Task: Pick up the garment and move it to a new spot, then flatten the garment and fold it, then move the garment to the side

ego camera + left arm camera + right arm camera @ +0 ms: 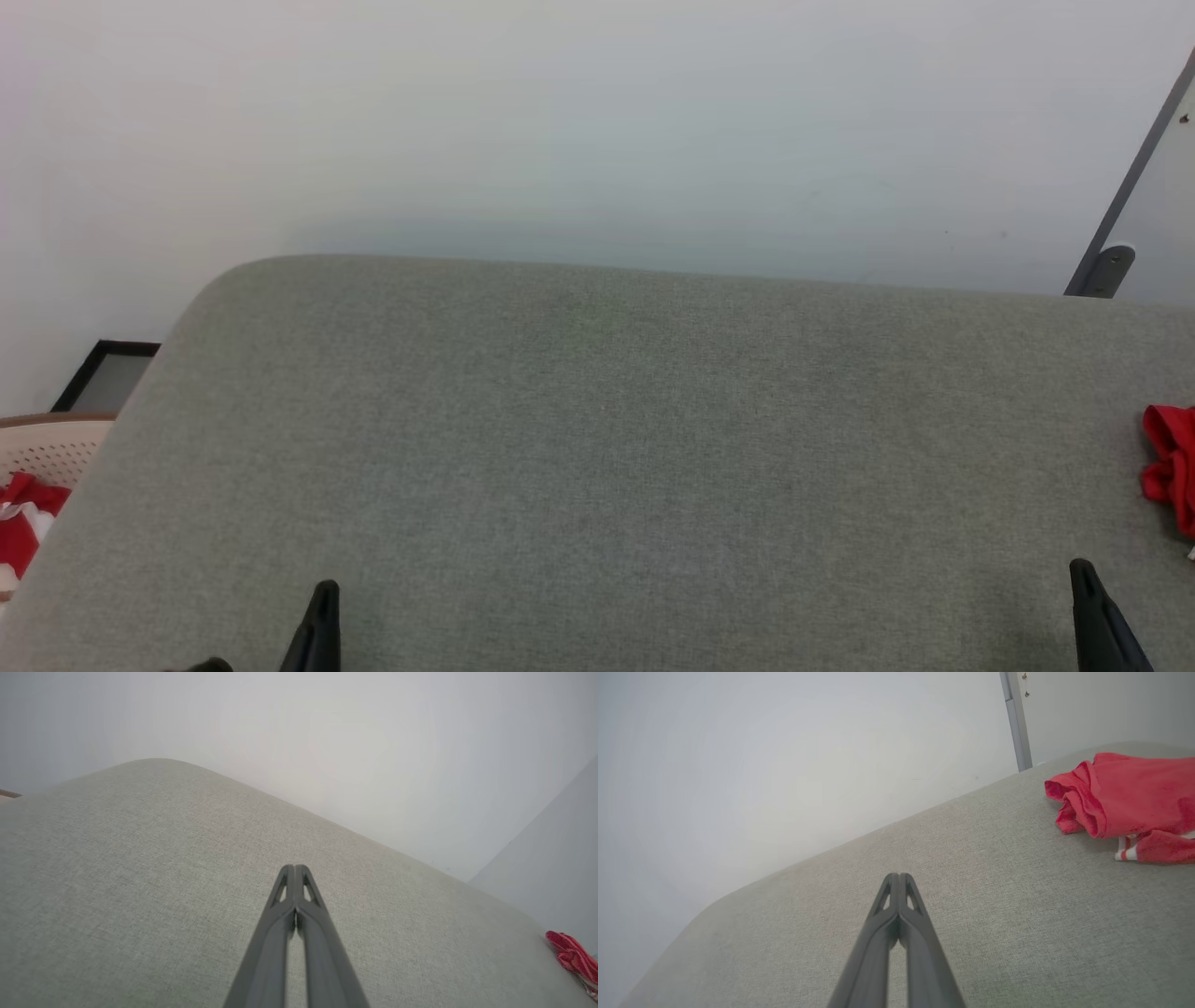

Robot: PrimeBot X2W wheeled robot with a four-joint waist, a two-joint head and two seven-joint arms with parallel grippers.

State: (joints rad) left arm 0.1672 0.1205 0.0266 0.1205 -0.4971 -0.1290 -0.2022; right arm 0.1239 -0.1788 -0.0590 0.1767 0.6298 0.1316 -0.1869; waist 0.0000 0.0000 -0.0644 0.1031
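The garment [1169,467] lies bunched at 3 o'clock on the grey cushion [597,448], well clear of both grippers. The frame edge cuts it off, so its long axis and heading cannot be told. The right wrist view gives it as rolled red folds, striped red-white at the lower edge. The head view adds a basket [56,446] at 8 o'clock. The left gripper [295,868] and right gripper [899,876] have their jaws pressed together, empty.

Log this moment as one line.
garment: bunched on gray surface, right edge | left gripper: shut, empty | right gripper: shut, empty, apart from garment
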